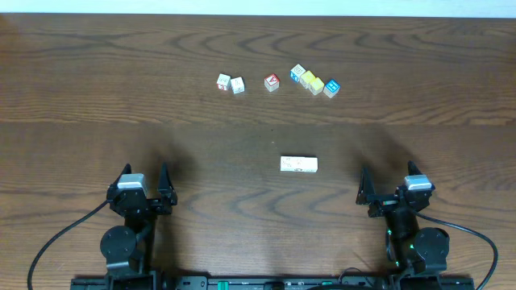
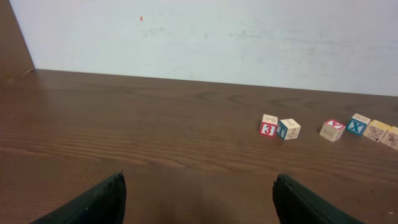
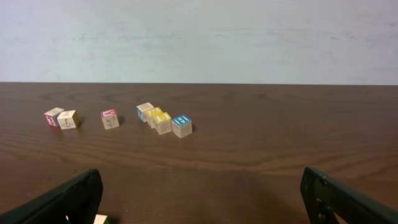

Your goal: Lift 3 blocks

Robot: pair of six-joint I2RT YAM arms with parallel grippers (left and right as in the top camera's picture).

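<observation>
Three blocks (image 1: 298,164) lie touching in a row on the surface (image 1: 121,97), none lifted yet. Left gripper (image 1: 145,171) partly open and right gripper (image 1: 388,174) wide open, both empty, well apart from the blocks.

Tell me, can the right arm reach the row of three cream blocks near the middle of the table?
Probably yes. The right gripper is open, the three cream blocks lie just ahead to its left, and only bare table lies between them.
</observation>
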